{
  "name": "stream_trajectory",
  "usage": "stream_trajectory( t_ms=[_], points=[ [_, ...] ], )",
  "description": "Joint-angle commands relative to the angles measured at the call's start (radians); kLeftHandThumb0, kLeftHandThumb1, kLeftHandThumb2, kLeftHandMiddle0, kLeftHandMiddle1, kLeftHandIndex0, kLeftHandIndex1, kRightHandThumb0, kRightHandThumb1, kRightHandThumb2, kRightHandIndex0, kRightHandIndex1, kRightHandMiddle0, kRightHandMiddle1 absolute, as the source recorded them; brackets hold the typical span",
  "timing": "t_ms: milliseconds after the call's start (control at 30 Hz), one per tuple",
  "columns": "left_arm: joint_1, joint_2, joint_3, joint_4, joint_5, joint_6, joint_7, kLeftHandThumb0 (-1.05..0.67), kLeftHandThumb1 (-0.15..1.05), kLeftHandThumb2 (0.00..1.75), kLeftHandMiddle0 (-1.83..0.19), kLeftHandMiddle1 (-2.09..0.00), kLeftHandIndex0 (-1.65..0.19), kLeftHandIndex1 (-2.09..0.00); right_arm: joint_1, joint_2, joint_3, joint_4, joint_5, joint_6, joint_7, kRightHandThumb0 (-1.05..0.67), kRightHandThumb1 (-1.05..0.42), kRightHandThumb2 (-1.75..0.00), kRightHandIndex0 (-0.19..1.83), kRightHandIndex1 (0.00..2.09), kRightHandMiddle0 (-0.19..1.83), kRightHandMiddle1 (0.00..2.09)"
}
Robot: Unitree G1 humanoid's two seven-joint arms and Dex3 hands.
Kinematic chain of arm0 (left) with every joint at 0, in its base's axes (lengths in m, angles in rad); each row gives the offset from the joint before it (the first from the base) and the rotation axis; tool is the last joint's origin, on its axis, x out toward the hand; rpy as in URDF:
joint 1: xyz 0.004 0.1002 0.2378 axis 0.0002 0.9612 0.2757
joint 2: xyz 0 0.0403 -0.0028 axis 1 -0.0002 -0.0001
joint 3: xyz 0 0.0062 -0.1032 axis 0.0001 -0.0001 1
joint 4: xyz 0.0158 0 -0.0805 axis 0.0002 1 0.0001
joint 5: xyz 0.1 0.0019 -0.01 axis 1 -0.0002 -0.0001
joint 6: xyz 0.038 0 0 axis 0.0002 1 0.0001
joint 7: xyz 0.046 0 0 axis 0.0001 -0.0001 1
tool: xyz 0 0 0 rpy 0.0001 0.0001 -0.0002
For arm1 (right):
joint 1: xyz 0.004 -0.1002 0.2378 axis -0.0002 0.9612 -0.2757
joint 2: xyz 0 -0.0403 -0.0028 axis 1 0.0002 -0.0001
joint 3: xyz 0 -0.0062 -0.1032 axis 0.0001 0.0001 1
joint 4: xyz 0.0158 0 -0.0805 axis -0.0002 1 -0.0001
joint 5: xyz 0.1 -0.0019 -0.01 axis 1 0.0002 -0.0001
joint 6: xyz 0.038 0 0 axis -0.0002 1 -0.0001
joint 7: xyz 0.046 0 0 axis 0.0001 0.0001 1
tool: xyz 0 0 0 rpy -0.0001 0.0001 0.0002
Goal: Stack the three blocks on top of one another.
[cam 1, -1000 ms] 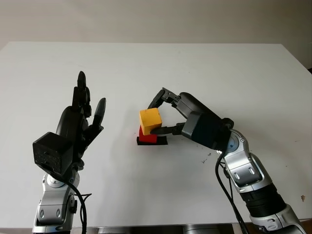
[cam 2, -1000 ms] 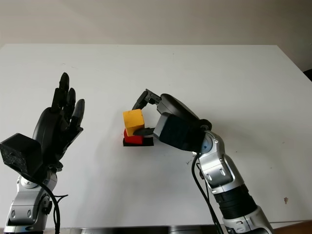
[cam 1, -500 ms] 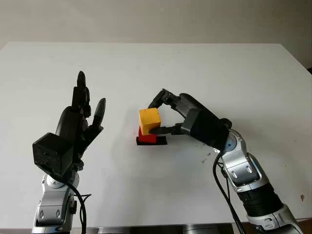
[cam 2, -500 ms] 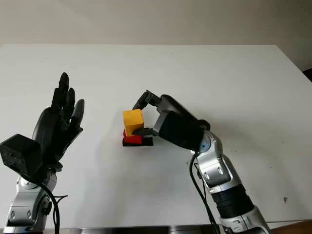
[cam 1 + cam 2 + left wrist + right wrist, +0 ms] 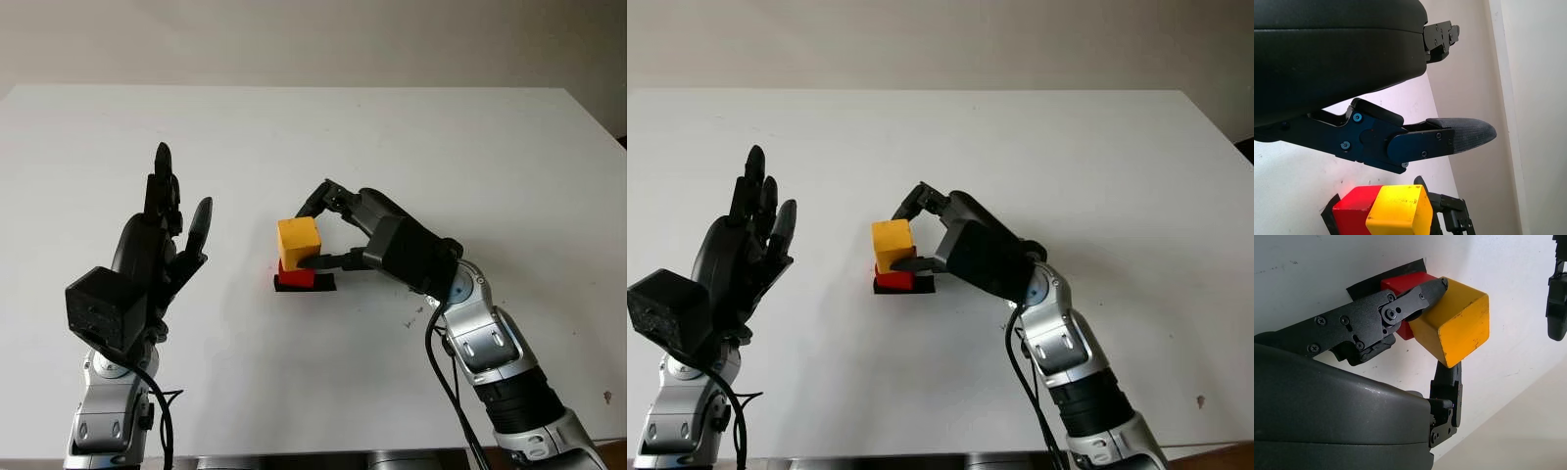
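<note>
A yellow block [image 5: 299, 240] sits on a red block [image 5: 297, 278], which rests on a flat black block [image 5: 308, 285] near the middle of the white table [image 5: 392, 137]. The yellow block overhangs the red one a little and looks slightly turned. My right hand [image 5: 304, 237] reaches in from the right and is shut on the yellow block, one finger [image 5: 1415, 298] on its near side and another [image 5: 1447, 382] on the opposite side. My left hand [image 5: 162, 245] is open and held up above the table, well to the left of the stack.
The table's far edge runs along the back and its right edge slants down at the far right. A few small dark specks [image 5: 416, 311] mark the surface beside my right forearm.
My right hand has hardly moved with the yellow block in it, staying over the red block. The left hand has not moved.
</note>
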Motion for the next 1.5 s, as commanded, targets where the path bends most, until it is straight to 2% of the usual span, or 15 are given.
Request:
stream_trajectory(
  t_ms=[0, 833, 933, 1000, 1067, 1167, 1267, 1467],
  points=[
    [0.007, 0.005, 0.001, -0.016, 0.002, -0.003, 0.001, -0.77, 1.05, 0.53, 0.19, -0.05, 0.19, -0.04, -0.006, -0.001, 0.004, 0.014, -0.006, -0.005, -0.004, -0.38, -0.99, -0.05, 0.23, 0.05, 0.20, 1.58],
    [0.015, 0.005, 0.004, -0.024, 0.005, -0.005, 0.003, -0.76, 1.05, 0.52, 0.17, -0.06, 0.17, -0.06, -0.010, -0.010, 0.005, 0.041, -0.018, -0.034, 0.001, -0.37, -1.00, -0.05, 0.22, 0.05, 0.20, 1.45],
    [0.017, 0.007, 0.004, -0.027, 0.005, 0.000, 0.001, -0.76, 1.05, 0.52, 0.16, -0.06, 0.17, -0.06, -0.012, -0.018, -0.002, 0.040, 0.010, -0.022, 0.047, -0.41, -0.96, -0.05, 0.15, 0.03, 0.13, 1.11],
    [0.019, 0.008, 0.004, -0.029, 0.005, 0.001, 0.000, -0.76, 1.05, 0.52, 0.17, -0.05, 0.17, -0.05, -0.014, -0.033, 0.002, 0.036, 0.014, -0.025, 0.079, -0.51, -0.92, -0.05, 0.05, 0.03, 0.09, 0.65],
    [0.021, 0.008, 0.005, -0.029, 0.002, 0.000, -0.001, -0.76, 1.05, 0.52, 0.17, -0.05, 0.17, -0.06, -0.017, -0.053, 0.009, 0.040, 0.012, -0.054, 0.103, -0.61, -0.89, -0.05, -0.08, 0.01, 0.01, 0.33],
    [0.021, 0.007, 0.006, -0.029, -0.002, 0.002, -0.003, -0.76, 1.05, 0.51, 0.16, -0.06, 0.17, -0.06, -0.021, -0.078, 0.020, 0.038, 0.004, -0.076, 0.132, -0.74, -0.87, -0.05, -0.18, 0.00, -0.14, 0.14],
    [0.019, 0.009, 0.005, -0.026, 0.000, -0.002, -0.002, -0.76, 1.05, 0.52, 0.16, -0.05, 0.17, -0.06, -0.017, -0.092, 0.020, 0.028, 0.002, -0.093, 0.147, -0.80, -0.87, -0.05, -0.19, 0.00, -0.19, 0.02],
    [0.016, 0.012, 0.004, -0.021, 0.002, -0.005, -0.001, -0.76, 1.05, 0.53, 0.16, -0.06, 0.16, -0.06, -0.009, -0.108, -0.005, 0.020, 0.037, -0.126, 0.170, -0.84, -0.87, -0.06, -0.19, 0.00, -0.19, 0.00]
  ],
)
